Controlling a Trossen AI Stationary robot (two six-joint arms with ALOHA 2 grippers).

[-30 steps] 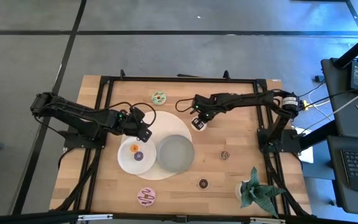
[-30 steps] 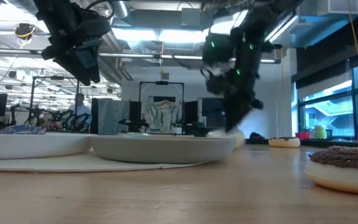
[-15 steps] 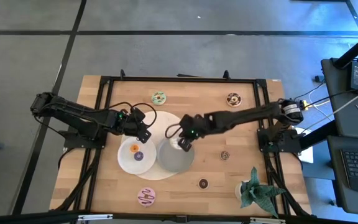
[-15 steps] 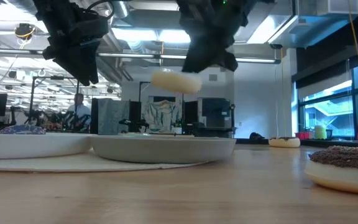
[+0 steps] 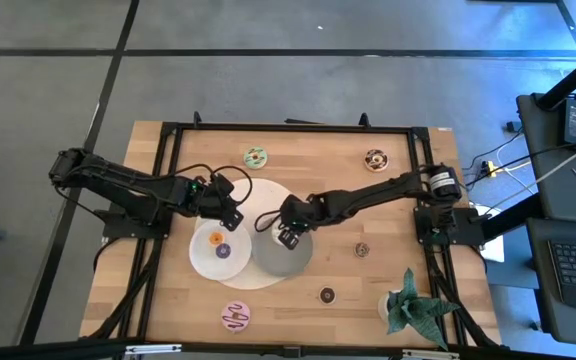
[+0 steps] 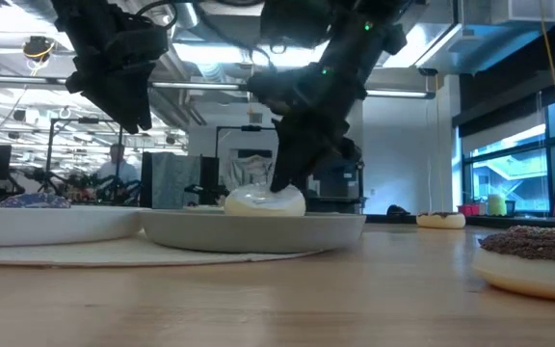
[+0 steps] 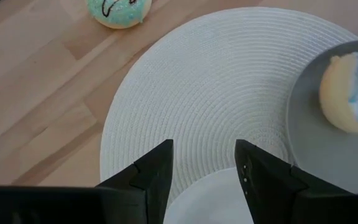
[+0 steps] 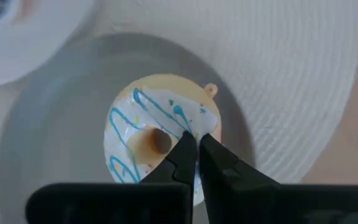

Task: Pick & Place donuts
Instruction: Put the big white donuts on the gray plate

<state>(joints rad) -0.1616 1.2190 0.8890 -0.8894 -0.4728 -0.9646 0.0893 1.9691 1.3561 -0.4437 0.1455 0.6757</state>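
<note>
The right arm stretches from its base at the right edge of the desk [image 5: 368, 280] across to the middle, bent low at the wrist. Its right gripper [image 5: 286, 236] points down over the grey plate [image 5: 293, 262]. The fingers are nearly closed, pinching the rim of a white donut [image 8: 160, 140] with blue icing lines. In the low view the donut [image 6: 264, 201] sits on the plate [image 6: 335, 228] with the gripper [image 6: 287, 183] directly above it.

Half a second ago the donut hung in the air above the plate, held by the gripper. Now it is down on the plate, and the arm has lowered with it. A second ago the gripper was farther back on the desk, to the right of the round white mat [image 5: 258, 205].

The left arm reaches in from the left side and hovers above the mat near the white plate [image 5: 204, 258]. The left gripper [image 7: 202, 168] is open at a moderate width and holds nothing. It has not moved across the frames.

The white plate carries an orange donut [image 5: 215, 238] and a purple donut [image 5: 222, 250]. A green donut [image 5: 256, 157] lies near the back edge. A brown donut [image 5: 375, 159] lies at the back right. Two tiny dark donuts [image 5: 362, 250] [image 5: 327, 294] lie right of the plates. A pink donut [image 5: 236, 316] lies at the front edge. A small potted plant [image 5: 405, 305] stands at the front right corner.
</note>
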